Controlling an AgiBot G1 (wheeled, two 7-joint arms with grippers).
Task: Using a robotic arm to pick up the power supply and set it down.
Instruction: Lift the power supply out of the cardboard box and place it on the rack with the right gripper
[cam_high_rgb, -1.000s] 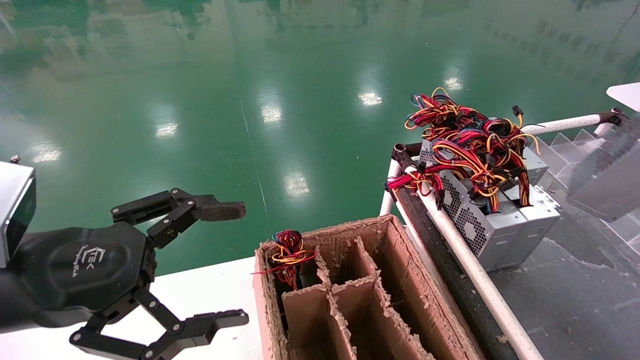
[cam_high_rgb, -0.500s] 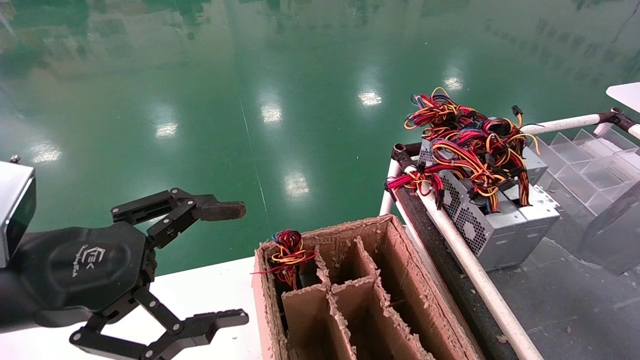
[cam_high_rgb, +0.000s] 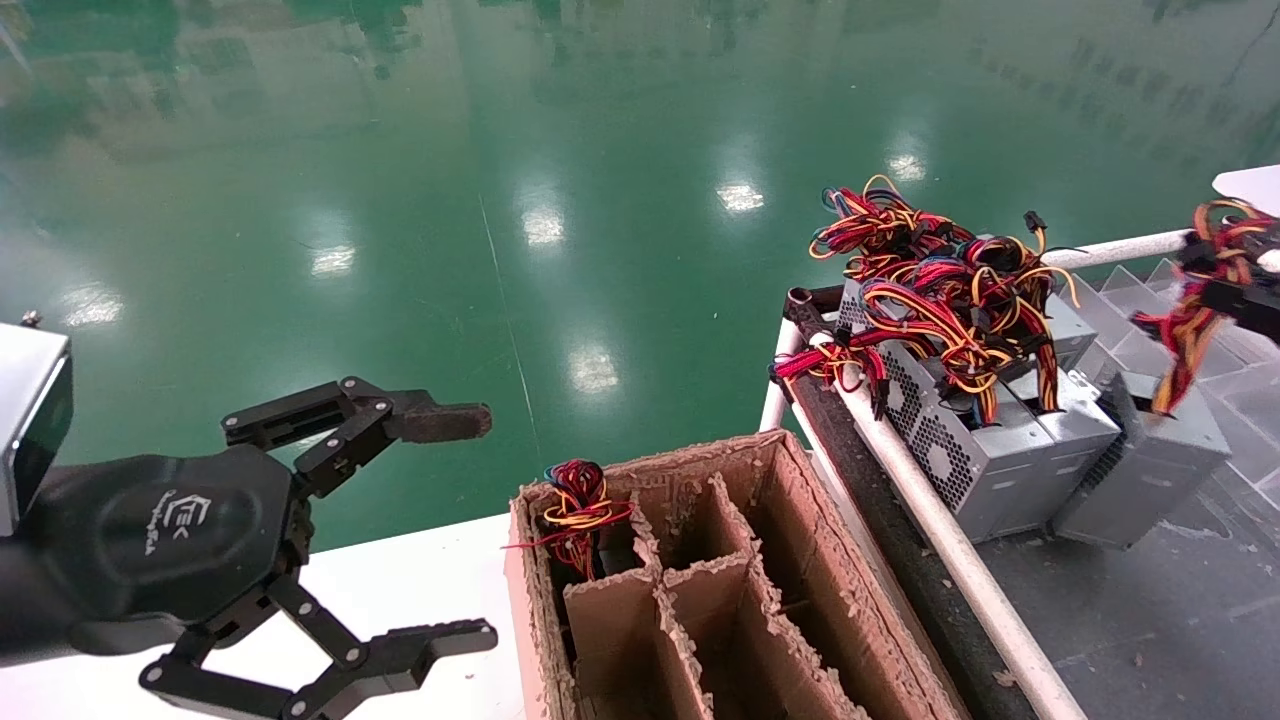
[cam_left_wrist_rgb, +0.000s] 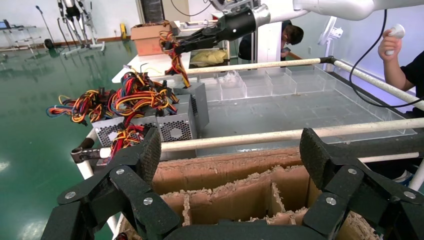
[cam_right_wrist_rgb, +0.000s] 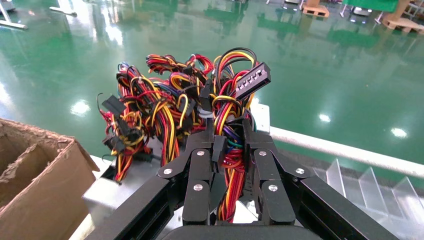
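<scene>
The power supply (cam_high_rgb: 1150, 465), a slim grey metal box with a perforated side, stands tilted on the grey tray floor, right beside two other grey units. Its red, yellow and orange wire bundle (cam_high_rgb: 1195, 300) runs up into my right gripper (cam_high_rgb: 1240, 290) at the far right edge. In the right wrist view this gripper (cam_right_wrist_rgb: 227, 127) is shut on the wire bundle (cam_right_wrist_rgb: 227, 160). The left wrist view shows that arm far off, with the gripper (cam_left_wrist_rgb: 187, 44) above the box (cam_left_wrist_rgb: 199, 100). My left gripper (cam_high_rgb: 483, 528) hangs open and empty at the lower left, beside the carton.
A divided cardboard carton (cam_high_rgb: 800, 520) sits in the front middle, with one wire bundle (cam_high_rgb: 577, 510) sticking out of a back cell. Two other power supplies (cam_high_rgb: 985, 440) with tangled wires fill the tray's left corner behind a white rail (cam_high_rgb: 940, 530). Clear dividers (cam_high_rgb: 1130, 290) line the back.
The power supply came down from the right edge and now stands beside the other units, its wire bundle now visible in my right gripper. My left arm has not moved.
</scene>
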